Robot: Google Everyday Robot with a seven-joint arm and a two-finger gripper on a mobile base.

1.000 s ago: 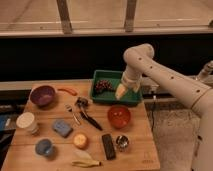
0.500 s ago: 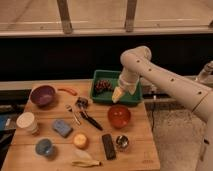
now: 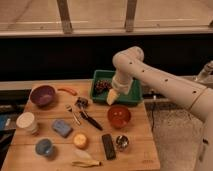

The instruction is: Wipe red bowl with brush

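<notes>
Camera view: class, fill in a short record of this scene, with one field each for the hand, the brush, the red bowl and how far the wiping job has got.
hand: the hand is open and holds nothing; it hangs over the front edge of the green tray, just behind the red bowl
brush: the brush lies flat on the table, left of the red bowl, apart from the hand
red bowl: the red bowl stands upright on the table, in front of the green tray
job stage: brush not yet picked up; no wiping begun
</notes>
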